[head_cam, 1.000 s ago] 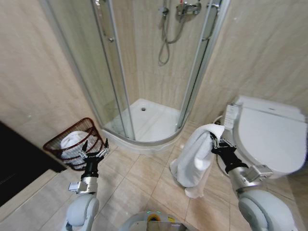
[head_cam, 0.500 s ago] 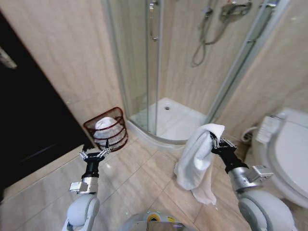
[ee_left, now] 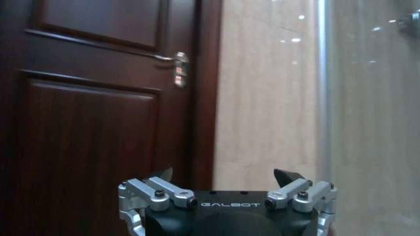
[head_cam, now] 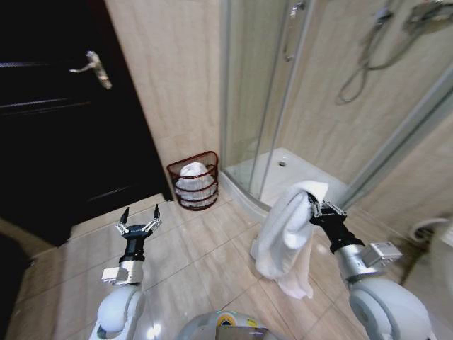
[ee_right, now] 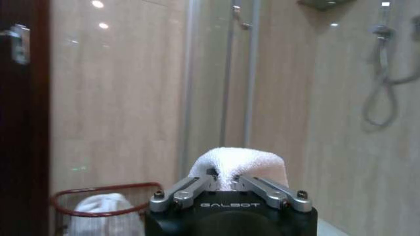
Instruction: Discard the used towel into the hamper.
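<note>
Your right tool [head_cam: 316, 210] is pinching the white towel [head_cam: 283, 237], which hangs above the floor tiles. Left tool [head_cam: 138, 222] is spread, holding nothing. The hamper [head_cam: 194, 180] sits by the wall between door [head_cam: 56, 120] and shower, white cloth already inside.

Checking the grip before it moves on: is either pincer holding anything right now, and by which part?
The right pincer holds the white towel by its bunched top fold; the rest hangs down. The left pincer is open, holding nothing.

It was a home bathroom: a glass shower enclosure [head_cam: 283, 106], beige tiled walls [head_cam: 170, 78], and a dark wooden door [head_cam: 64, 113].
</note>
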Robot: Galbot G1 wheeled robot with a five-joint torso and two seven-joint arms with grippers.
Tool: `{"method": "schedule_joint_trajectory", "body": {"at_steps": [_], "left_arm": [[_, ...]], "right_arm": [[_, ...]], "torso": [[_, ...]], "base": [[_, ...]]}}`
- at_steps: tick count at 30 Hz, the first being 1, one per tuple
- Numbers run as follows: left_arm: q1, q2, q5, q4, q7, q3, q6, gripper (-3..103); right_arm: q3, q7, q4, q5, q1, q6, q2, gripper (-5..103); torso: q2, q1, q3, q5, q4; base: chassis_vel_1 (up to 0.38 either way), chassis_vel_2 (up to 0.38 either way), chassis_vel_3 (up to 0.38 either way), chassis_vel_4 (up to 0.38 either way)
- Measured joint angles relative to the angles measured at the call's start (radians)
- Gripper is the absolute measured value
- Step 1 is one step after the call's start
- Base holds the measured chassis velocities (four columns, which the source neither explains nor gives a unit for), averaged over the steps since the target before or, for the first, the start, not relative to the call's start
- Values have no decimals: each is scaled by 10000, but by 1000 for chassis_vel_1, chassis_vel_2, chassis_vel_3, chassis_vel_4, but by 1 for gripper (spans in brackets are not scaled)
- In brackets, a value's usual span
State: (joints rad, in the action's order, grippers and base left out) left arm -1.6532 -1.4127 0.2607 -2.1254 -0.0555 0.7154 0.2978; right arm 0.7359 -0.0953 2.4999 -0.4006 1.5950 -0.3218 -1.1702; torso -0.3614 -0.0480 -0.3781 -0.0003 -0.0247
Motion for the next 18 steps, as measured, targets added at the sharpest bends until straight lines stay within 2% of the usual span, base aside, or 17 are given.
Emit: {"method": "schedule_joint_trajectory", "body": {"at_steps": [10, 15, 18], "left_arm": [[12, -122, -106, -15, -4, -10, 12, 100], [0, -219, -279, 53, -101, -64, 201, 100], [-9, -227, -290, 53, -107, -78, 239, 100]], "right_arm": [[67, 76, 0, -47, 6, 40, 12, 3], [93, 301, 0, -131, 84, 474, -91, 3], [141, 447, 0, -168, 169, 656, -149, 3]], "torso": [[0, 1, 0, 5, 0], [0, 1, 1, 2, 4], [0, 1, 0, 3, -2]], "base": [[157, 55, 52, 170], [98, 67, 51, 96], [0, 0, 0, 0]]}}
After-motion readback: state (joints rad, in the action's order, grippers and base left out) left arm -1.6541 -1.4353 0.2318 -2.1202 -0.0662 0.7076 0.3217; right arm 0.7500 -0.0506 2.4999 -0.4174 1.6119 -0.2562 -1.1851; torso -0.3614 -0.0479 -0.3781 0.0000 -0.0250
